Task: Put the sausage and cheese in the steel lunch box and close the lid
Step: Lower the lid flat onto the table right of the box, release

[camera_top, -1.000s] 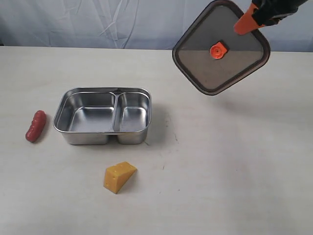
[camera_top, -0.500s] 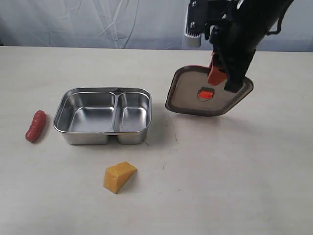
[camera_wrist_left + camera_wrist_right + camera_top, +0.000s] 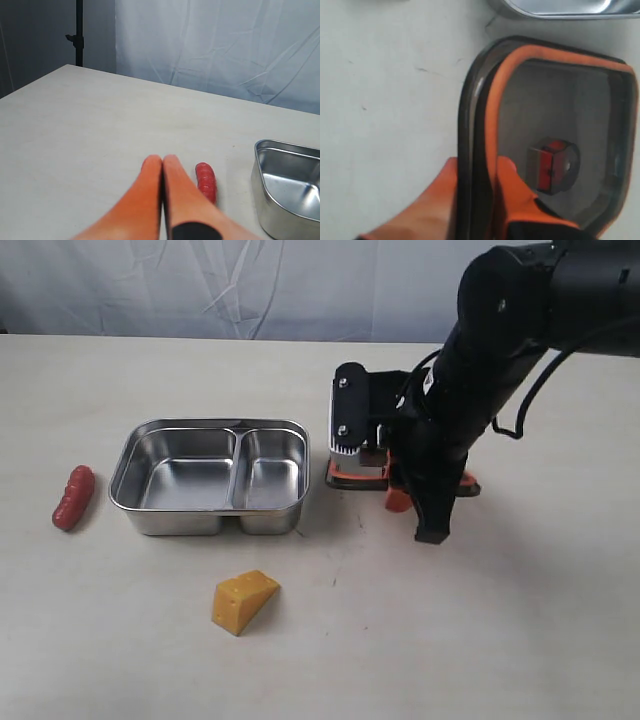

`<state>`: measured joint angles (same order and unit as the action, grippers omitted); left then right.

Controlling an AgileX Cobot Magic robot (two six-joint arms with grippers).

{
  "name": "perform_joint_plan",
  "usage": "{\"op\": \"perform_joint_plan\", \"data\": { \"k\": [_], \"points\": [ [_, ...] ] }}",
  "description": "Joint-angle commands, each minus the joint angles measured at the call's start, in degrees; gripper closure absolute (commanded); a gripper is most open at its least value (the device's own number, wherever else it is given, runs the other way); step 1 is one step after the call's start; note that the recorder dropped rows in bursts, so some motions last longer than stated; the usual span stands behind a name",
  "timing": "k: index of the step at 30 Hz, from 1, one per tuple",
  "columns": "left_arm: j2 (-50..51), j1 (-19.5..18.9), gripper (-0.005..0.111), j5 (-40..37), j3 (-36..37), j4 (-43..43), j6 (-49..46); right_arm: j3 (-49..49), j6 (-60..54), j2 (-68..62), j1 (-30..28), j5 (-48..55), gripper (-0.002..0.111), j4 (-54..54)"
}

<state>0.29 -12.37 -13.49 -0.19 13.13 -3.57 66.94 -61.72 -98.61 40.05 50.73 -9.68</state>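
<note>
Wide pale surface, and the big black right arm is down low just right of the box, which sits open with both compartments bare. The lid is under that arm, close to the box's right end, orange seal ring facing the wrist camera; whether it already rests flat I cannot tell. The right claw is pinched narrow on the lid's rim, one finger each side. This looks like parking the lid so loading can start. To do it well, bring the far edge down first, let the rim settle flat, then part the fingers and lift straight up, with no drag toward the steel wall. Plenty of bare room lies right of and in front of the arm; the tight spot is that gap beside the box. The cheese sits in front of the box, apart from it. The sausage lies off the box's left end, just beyond the left claw, which is closed tight and empty.
</note>
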Motion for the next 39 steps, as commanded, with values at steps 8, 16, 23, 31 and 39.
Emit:
{"op": "perform_joint_plan", "data": {
  "k": [8, 16, 23, 31, 39],
  "points": [
    [-0.3, 0.5, 0.107, 0.1, 0.2, -0.4, 0.1, -8.7, 0.4, -0.3, 0.7, -1.2, 0.109, -9.3],
    [-0.3, 0.5, 0.107, 0.2, 0.2, -0.4, 0.1, -8.9, 0.4, -4.1, 0.7, 1.3, 0.088, -14.2],
    [-0.3, 0.5, 0.107, 0.2, 0.2, -0.4, 0.1, -8.9, 2.1, -4.5, 0.7, 1.5, 0.063, -14.3],
    [-0.3, 0.5, 0.107, 0.2, 0.2, -0.4, 0.1, -7.6, 7.5, -2.4, 0.7, 0.4, 0.057, -12.8],
    [-0.3, 0.5, 0.107, 0.2, 0.2, -0.4, 0.1, -0.8, 13.8, 4.1, 0.6, -8.0, 0.108, -12.6]
  ]
}}
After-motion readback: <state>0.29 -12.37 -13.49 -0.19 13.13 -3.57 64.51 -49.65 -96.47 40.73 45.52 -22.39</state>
